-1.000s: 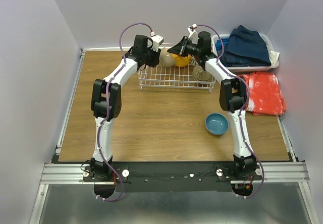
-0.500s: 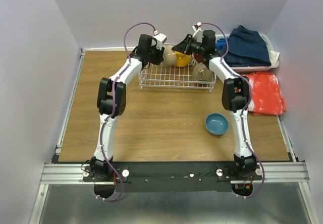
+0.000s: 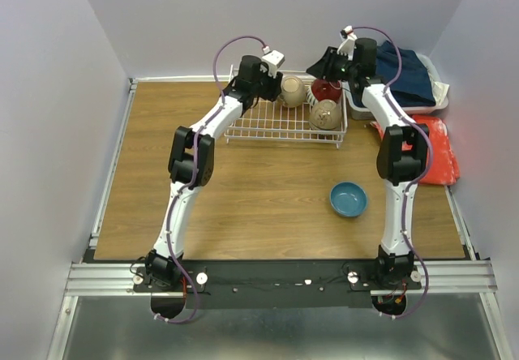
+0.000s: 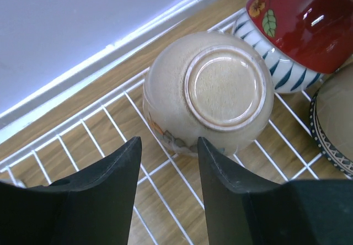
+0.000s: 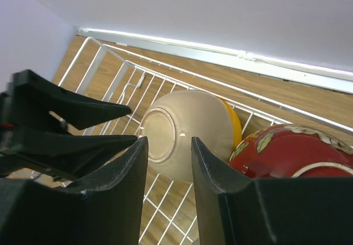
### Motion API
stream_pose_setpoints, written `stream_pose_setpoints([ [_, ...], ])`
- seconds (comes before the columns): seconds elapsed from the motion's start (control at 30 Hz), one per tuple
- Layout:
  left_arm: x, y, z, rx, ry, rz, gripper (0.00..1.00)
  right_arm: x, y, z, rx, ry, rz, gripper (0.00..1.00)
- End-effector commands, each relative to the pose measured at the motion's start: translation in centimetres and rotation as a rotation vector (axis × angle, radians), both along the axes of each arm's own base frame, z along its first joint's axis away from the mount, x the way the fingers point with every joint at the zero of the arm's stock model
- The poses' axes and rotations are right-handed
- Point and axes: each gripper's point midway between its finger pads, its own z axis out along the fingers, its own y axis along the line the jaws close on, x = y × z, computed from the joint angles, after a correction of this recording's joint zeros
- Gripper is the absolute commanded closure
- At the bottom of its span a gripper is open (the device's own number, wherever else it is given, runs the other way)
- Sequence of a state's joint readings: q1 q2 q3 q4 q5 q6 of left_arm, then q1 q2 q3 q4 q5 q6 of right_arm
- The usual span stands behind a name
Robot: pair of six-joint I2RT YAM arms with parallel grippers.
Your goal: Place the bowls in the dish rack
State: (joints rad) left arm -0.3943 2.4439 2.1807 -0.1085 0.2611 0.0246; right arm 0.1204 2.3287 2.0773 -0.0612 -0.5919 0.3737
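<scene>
Blue bowl [image 3: 349, 199] sits upright on the table [image 3: 243, 198], outside the dish rack [image 3: 259, 121], off the rack's near right corner.

Left gripper [image 4: 168, 145]: fingers parted, empty, aimed at the foot of a cream bowl [image 4: 209, 90] lying on its side along the rack's far edge.

Right gripper [image 5: 169, 143]: fingers parted, empty, at the rack's far right corner.

Judgement: the blue bowl lies on the right gripper's side, so that gripper has the shorter reach. Being round, it offers no preferred grasp axis.
</scene>
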Motion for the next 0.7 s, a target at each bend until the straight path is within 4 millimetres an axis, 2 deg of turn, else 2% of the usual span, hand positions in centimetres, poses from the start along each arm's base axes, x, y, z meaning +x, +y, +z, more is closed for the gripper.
stream_pose_setpoints([
  [0.0, 0.6, -2.2, -1.0, -0.027, -0.023, -0.01, 0.44, -1.6, -0.7, 1.5, -0.082, -0.033, -0.019, 0.55],
  [0.13, 0.8, -2.8, -0.8, -0.026, -0.042, 0.002, 0.42, -2.6, -0.9, 2.3, -0.116, -0.057, -0.006, 0.55],
  [0.23, 0.6, -1.3, 0.1, -0.001, -0.029, 0.051, 0.41, -3.5, -1.1, 3.8, -0.162, -0.112, 0.028, 0.54],
  [0.27, 0.2, -0.4, 2.1, -0.007, -0.04, 0.06, 0.41, -4.0, -1.1, 4.0, -0.177, -0.115, 0.04, 0.54],
  [0.3, -0.4, 0.4, 1.5, 0.002, -0.01, 0.06, 0.41, -4.7, -1.3, 5.3, -0.192, -0.146, 0.051, 0.53],
  [0.33, -0.4, 2.2, 1.9, 0.006, 0.0, 0.08, 0.4, -5.1, -1.4, 5.5, -0.234, -0.178, 0.075, 0.53],
  [0.37, -1.3, 3.2, 5.3, -0.031, -0.017, 0.097, 0.39, -5.8, -1.5, 5.0, -0.262, -0.175, 0.093, 0.53],
  [0.4, -2.6, 4.4, 3.7, -0.014, 0.031, 0.1, 0.39, -6.8, -1.7, 4.6, -0.297, -0.168, 0.121, 0.52],
  [0.43, -3.5, 5.2, 4.5, -0.017, 0.022, 0.085, 0.37, -7.9, -2.3, 6.1, -0.364, -0.232, 0.149, 0.51],
  [0.47, -4.6, 6.7, 9.1, -0.043, -0.056, 0.094, 0.36, -9.4, -2.7, 4.4, -0.411, -0.207, 0.176, 0.51],
  [0.5, -6.1, 7.7, 7.3, 0.01, -0.039, 0.082, 0.35, -11.0, -3.3, 3.4, -0.456, -0.182, 0.203, 0.49],
  [0.53, -7.1, 8.3, 7.9, 0.016, -0.048, 0.073, 0.33, -12.8, -3.9, 4.7, -0.537, -0.258, 0.245, 0.49],
  [0.57, -8.4, 9.4, 10.8, 0.009, -0.094, 0.076, 0.33, -14.3, -4.2, 4.1, -0.576, -0.254, 0.28, 0.49],
  [0.6, -9.2, 10.0, 11.2, 0.019, -0.098, 0.074, 0.32, -17.1, -5.0, 0.6, -0.614, -0.149, 0.331, 0.49],
  [0.63, -10.4, 10.6, 10.1, 0.031, -0.07, 0.075, 0.3, -18.8, -5.4, 0.2, -0.643, -0.134, 0.368, 0.49],
  [0.67, -11.6, 11.2, 11.8, 0.03, -0.09, 0.08, 0.29, -20.4, -5.9, 0.5, -0.688, -0.152, 0.406, 0.49],
])
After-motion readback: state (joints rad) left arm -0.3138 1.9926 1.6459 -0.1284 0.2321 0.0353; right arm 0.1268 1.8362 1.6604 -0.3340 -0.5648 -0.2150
